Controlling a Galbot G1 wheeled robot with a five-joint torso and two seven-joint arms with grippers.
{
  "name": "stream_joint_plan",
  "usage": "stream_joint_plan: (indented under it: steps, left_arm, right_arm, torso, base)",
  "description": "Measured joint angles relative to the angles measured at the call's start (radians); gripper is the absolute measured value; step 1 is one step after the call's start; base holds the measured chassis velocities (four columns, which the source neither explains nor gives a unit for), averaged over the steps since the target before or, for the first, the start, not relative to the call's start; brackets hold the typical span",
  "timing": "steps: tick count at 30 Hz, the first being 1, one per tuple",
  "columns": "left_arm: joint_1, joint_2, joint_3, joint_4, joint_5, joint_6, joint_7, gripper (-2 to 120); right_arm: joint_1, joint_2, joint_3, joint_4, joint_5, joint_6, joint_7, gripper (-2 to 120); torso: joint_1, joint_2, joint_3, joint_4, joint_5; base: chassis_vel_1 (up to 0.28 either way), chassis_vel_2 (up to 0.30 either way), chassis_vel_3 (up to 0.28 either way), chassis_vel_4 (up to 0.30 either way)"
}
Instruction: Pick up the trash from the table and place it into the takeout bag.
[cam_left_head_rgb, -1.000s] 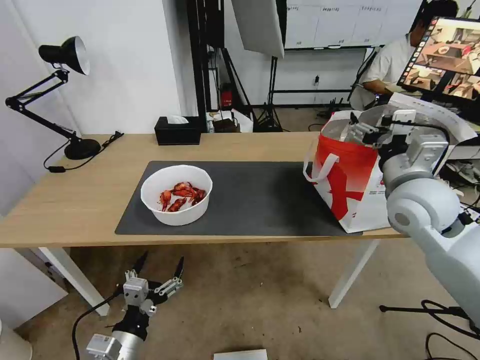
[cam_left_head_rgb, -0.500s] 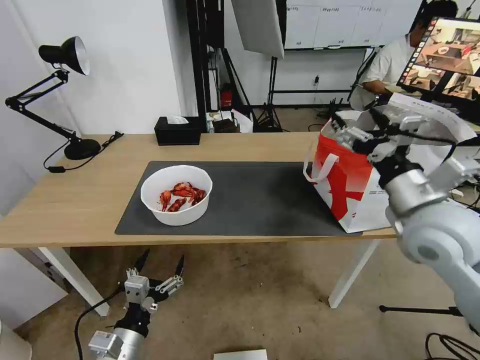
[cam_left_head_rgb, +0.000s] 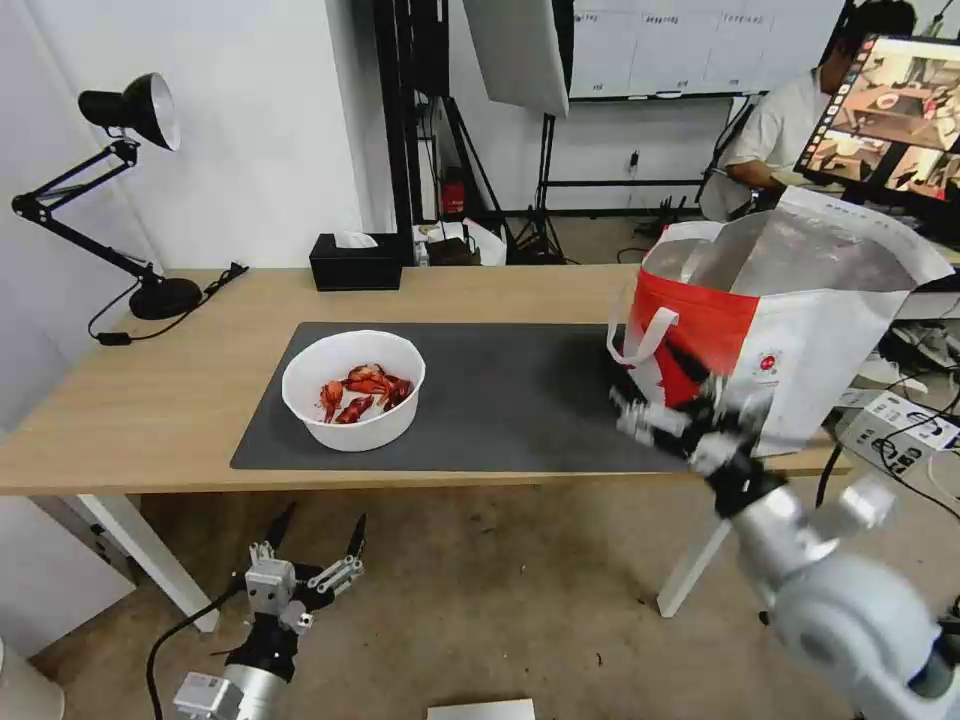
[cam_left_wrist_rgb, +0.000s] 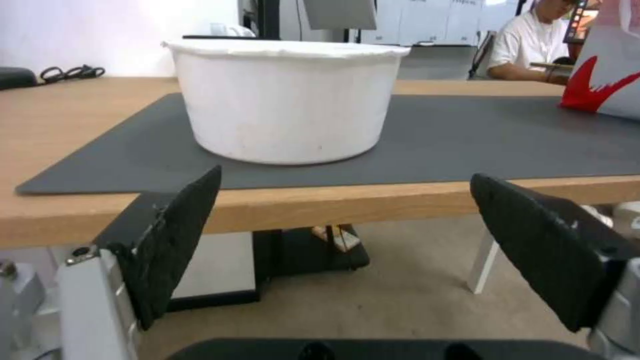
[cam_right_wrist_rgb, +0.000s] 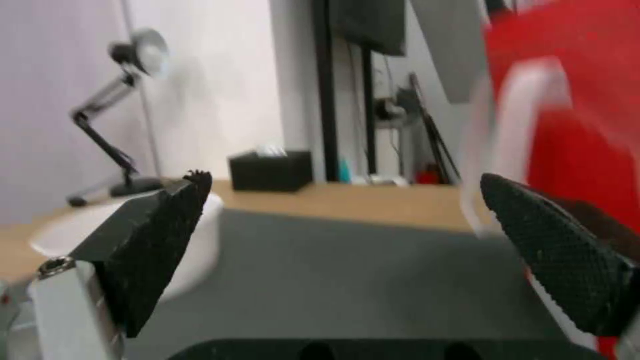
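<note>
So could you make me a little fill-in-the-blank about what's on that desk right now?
1. The white bowl holds red crayfish ____.
2. The bowl sits on a dark grey ____.
3. The takeout bag has a ____ front panel.
4. The left gripper hangs below the table with its jaws ____.

Missing words: shells; mat; red; open

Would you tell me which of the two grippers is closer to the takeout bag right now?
The right gripper, open just in front of the takeout bag's red panel; the left gripper hangs open below the table edge, facing the white bowl.

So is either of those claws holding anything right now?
No. The left tool hangs open below the table edge, and the right tool is open and empty beside the bag.
</note>
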Motion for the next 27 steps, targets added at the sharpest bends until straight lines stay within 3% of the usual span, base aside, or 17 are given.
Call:
stream_joint_plan:
  steps: [12, 27]
  left_arm:
    - [-0.018, 0.014, 0.004, 0.041, -0.016, 0.002, 0.017, 100]
    - [-0.038, 0.033, 0.008, 0.063, -0.040, 0.005, 0.018, 100]
  right_arm:
    - [-0.116, 0.122, -0.021, -0.206, -0.105, 0.111, -0.030, 100]
    - [-0.086, 0.145, -0.047, -0.237, -0.158, 0.107, -0.014, 100]
  torso:
    - [0.000, 0.000, 0.000, 0.0000, -0.0001]
    - [0.000, 0.000, 0.000, 0.0001, -0.0001]
  base:
    - [0.000, 0.000, 0.000, 0.000]
    - [0.000, 0.000, 0.000, 0.000]
